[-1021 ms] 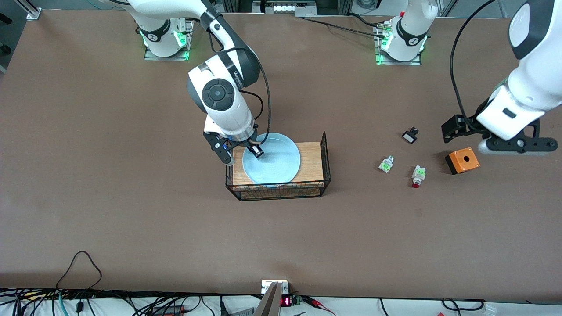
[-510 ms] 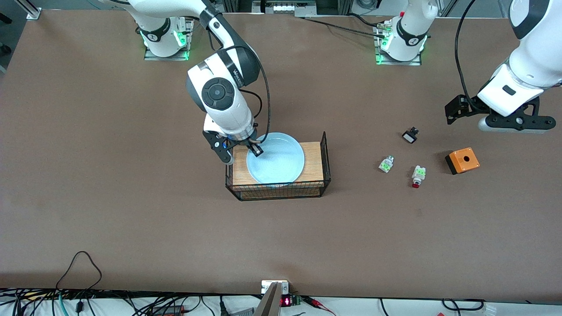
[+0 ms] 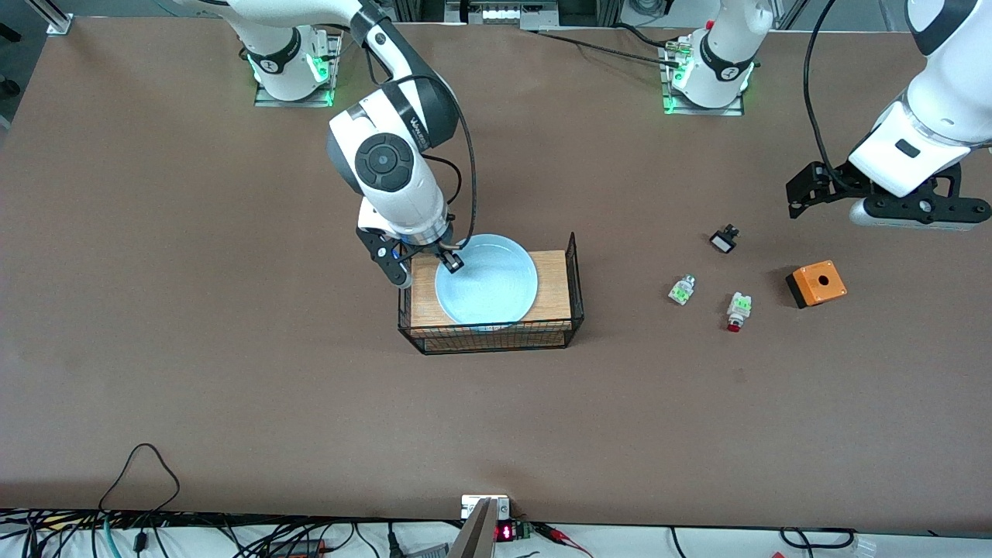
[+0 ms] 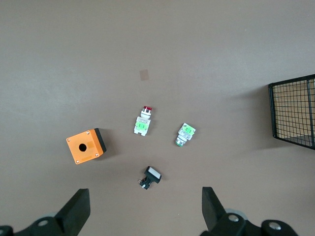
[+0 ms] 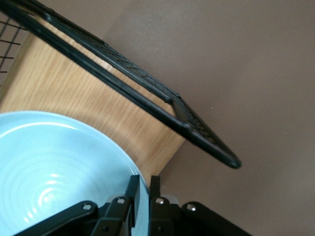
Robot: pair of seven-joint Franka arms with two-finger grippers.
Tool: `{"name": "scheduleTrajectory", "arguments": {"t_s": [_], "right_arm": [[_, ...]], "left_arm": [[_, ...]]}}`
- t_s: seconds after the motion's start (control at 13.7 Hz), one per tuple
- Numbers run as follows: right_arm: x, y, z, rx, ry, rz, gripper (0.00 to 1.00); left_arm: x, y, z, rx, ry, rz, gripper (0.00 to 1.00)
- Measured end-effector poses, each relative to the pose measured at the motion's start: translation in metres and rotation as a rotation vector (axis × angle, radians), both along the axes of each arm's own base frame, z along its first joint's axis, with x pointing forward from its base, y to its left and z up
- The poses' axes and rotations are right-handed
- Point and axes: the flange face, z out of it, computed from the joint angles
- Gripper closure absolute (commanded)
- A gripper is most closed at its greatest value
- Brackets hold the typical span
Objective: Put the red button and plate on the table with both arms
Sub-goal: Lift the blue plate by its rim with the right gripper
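On your table (image 3: 232,372), the nearest task piece is the red button (image 3: 738,311), lying flat toward the left arm's end, with the white-green piece (image 3: 681,290) beside it and the orange box (image 3: 815,284) a little farther from the front camera. The black-and-white piece (image 3: 724,239) lies farther still. All 4 sit where they were 1 second ago.

The plate (image 3: 487,280) is over the wooden board (image 3: 552,288) inside the wire-mesh basket (image 3: 575,271). Your right gripper (image 3: 449,260) is clamped on its rim at the edge toward the right arm's end; the right wrist view shows both fingers (image 5: 132,196) pinching the pale-blue edge. Compared with 1 second ago, the plate now sits slightly farther right in the front view, with the gripper raised a little.

Your left gripper (image 4: 142,209) has shifted a little and now hangs above bare table farther back, fingers spread wide and holding nothing.
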Motion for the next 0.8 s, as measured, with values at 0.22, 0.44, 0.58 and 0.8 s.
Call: {"name": "scheduleTrajectory", "arguments": {"t_s": [0.22,0.44,0.58,0.8], "right_arm": [[-0.005,0.003,0.001,-0.009,0.016,0.009,1.0],[-0.012,0.006,0.006,-0.014,0.031,0.021,1.0],[-0.016,0.01,0.006,-0.015,0.037,0.03,1.0],[-0.018,0.011,0.016,-0.012,0.035,0.033,1.0]], "left_arm": [[-0.001,-0.002,0.0,0.001,0.007,-0.005,0.0],[-0.002,-0.002,-0.001,0.002,0.018,-0.006,0.0],[-0.002,-0.002,-0.001,0.002,0.02,-0.005,0.0],[-0.005,-0.001,-0.002,0.005,0.041,-0.004,0.0]]}}
